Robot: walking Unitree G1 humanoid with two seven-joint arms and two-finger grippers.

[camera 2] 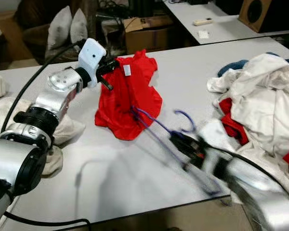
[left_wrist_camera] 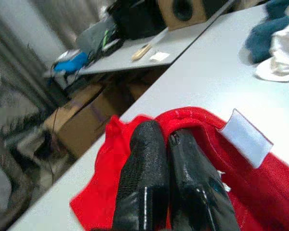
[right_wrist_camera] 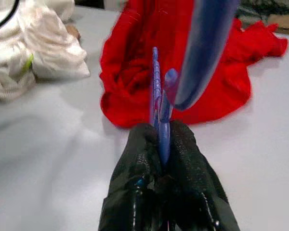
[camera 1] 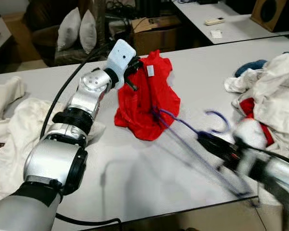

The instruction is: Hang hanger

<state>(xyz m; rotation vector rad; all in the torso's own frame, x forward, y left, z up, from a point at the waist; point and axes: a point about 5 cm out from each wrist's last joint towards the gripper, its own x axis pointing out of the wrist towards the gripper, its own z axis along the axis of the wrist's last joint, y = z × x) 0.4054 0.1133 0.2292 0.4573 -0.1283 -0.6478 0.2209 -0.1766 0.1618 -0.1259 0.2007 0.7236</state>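
Note:
A red shirt is lifted off the white table by its collar, where my left gripper is shut on the fabric; in the left wrist view the fingers pinch the red collar beside a white label. A blue-purple hanger lies low over the table, one end at the middle of the shirt, its hook curling upward. My right gripper is shut on the hanger near the hook; the right wrist view shows the hanger clamped between the fingers, pointing at the shirt.
A pile of white and red clothes with something blue fills the table's right side. White cloths lie at the left. A black cable trails from the left arm. Behind the table stand cardboard boxes, pillows and another table.

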